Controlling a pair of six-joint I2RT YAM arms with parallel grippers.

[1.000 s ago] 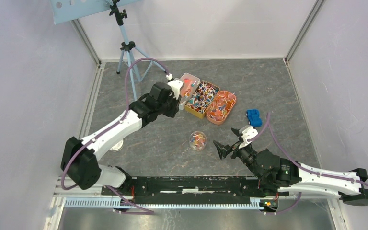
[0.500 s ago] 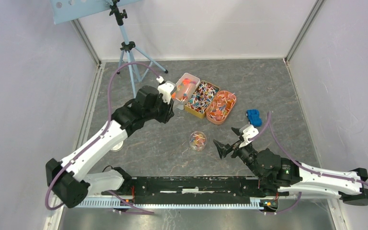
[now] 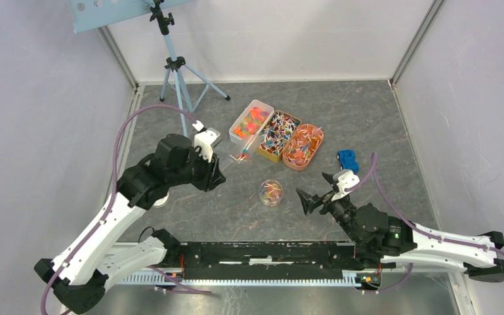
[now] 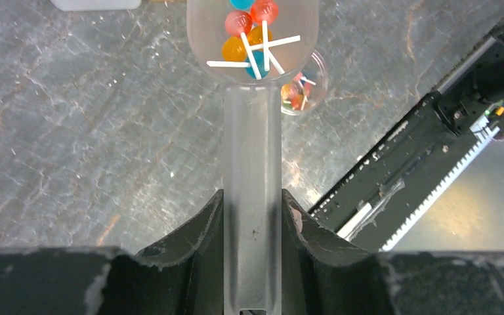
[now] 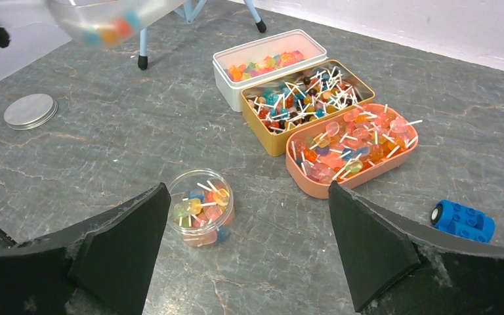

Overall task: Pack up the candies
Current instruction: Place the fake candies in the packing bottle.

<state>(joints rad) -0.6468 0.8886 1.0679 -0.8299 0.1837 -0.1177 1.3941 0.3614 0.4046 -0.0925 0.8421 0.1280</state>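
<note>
My left gripper [image 3: 218, 173] is shut on the handle of a clear plastic scoop [image 4: 252, 164], held level above the table. The scoop's bowl holds a few round candies [image 4: 249, 29] with white sticks. It hangs left of a small round clear jar [image 3: 271, 201], partly filled with candies, which also shows in the left wrist view [image 4: 325, 79] and the right wrist view [image 5: 200, 172]. My right gripper [image 3: 315, 198] is open and empty just right of the jar, well above the table [image 5: 248, 190]. More candies fill a white tin [image 5: 236, 92], a gold tin [image 5: 262, 141] and an orange tin [image 5: 315, 190].
A small blue toy car [image 3: 348, 160] lies right of the tins, also in the right wrist view [image 5: 462, 222]. A round metal lid [image 5: 30, 110] lies on the left by my left arm. A tripod [image 3: 177, 72] stands at the back left. Walls enclose the table.
My left arm has pulled back from over the white tin toward the near left, carrying the loaded scoop. My right gripper has shifted slightly and stays open.
</note>
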